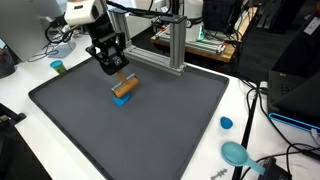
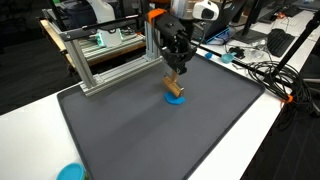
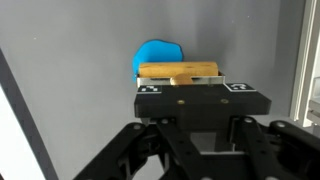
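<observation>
As the black gripper [image 1: 120,78] clamps a tan wooden bar [image 1: 125,88], a blue piece of dough [image 1: 122,100] lies just beneath its fingertips
In an exterior view the bar [image 2: 174,83] hangs crosswise, seemingly gripped by its handle, at a tilt; wrist view: dough [image 3: 158,55] just beyond the fingertips

The block [image 3: 178,71] looks like pale wood with a smooth, satin face. The blue piece [image 3: 155,55] is modelling dough with a slight gloss. The gripper [image 1: 120,76] is matt black, either plastic or coated metal. The mat [image 1: 170,120] is dark grey, matt and finely textured. The frame [image 1: 175,45] is bare brushed aluminium. The table [image 2: 25,115] is smooth and white with a dull sheen.
</observation>
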You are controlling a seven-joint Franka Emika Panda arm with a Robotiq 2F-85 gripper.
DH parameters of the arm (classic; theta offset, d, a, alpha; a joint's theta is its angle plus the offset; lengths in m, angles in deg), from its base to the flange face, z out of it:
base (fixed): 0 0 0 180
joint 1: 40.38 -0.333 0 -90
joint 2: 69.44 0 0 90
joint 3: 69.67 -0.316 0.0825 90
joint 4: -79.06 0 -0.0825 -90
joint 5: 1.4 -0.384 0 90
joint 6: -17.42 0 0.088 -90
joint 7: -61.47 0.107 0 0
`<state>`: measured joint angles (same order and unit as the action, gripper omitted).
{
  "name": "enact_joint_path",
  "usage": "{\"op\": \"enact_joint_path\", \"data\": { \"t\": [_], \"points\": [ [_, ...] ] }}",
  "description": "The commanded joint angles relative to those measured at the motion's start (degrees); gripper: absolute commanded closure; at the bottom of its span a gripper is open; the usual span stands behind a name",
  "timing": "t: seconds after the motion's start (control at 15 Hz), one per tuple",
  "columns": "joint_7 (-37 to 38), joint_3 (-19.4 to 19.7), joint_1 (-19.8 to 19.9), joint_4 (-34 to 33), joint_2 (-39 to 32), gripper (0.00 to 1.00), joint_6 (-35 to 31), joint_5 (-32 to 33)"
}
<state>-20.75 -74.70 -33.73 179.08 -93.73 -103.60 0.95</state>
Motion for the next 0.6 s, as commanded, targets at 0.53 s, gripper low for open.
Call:
{"op": "enact_joint_path", "data": {
  "t": [0.53],
  "points": [
    [-4.67, 0.3, -2.56, -1.12, -3.61, 0.78, -2.89, 4.25]
  ]
}}
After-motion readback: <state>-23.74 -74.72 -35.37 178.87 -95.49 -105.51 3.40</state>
